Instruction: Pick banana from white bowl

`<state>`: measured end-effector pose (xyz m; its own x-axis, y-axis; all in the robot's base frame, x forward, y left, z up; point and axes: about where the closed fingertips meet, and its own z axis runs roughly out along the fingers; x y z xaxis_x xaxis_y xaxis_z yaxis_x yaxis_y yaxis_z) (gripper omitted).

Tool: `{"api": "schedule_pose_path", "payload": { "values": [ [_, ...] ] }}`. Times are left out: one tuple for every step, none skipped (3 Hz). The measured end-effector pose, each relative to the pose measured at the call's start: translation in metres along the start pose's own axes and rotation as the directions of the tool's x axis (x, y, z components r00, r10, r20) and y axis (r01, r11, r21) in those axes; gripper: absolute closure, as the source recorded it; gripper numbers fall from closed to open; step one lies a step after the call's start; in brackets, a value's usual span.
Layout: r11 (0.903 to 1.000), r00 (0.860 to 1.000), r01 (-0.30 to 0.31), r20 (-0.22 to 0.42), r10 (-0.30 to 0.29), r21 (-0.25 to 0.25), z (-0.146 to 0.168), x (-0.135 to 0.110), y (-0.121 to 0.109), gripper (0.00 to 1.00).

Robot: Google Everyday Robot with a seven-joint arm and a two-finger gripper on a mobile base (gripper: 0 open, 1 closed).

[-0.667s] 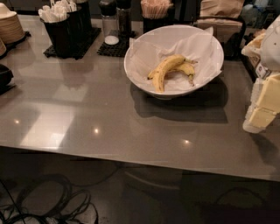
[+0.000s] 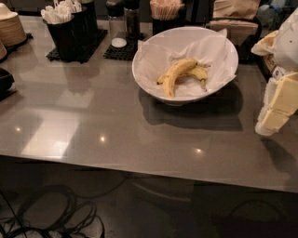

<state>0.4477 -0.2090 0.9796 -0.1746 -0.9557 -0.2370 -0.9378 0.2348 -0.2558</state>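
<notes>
A wide white bowl (image 2: 153,81) lined with crumpled white paper stands on the grey table at the back centre. Two yellow bananas (image 2: 174,74) lie in it, one across the other. My gripper (image 2: 278,109), white with cream-coloured pads, hangs at the right edge of the view. It is to the right of the bowl, well above the table, and apart from the bowl. It holds nothing that I can see.
The grey table (image 2: 93,121) has its front edge near me. At the back stand a black holder of napkins (image 2: 67,28), dark shakers (image 2: 125,21), a cup of straws (image 2: 165,11) and brown bags (image 2: 237,14). Tan plates (image 2: 9,28) are stacked far left. Cables (image 2: 46,218) lie on the floor.
</notes>
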Motion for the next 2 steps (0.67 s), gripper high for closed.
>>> {"api": "schedule_pose_path", "payload": {
  "values": [
    [0.9915, 0.984, 0.116, 0.14, -0.106, -0.059, 0.017, -0.03, -0.025, 0.0],
    [0.9609, 0.921, 0.236, 0.348, -0.173, -0.145, 0.052, -0.082, -0.054, 0.0]
  ]
}}
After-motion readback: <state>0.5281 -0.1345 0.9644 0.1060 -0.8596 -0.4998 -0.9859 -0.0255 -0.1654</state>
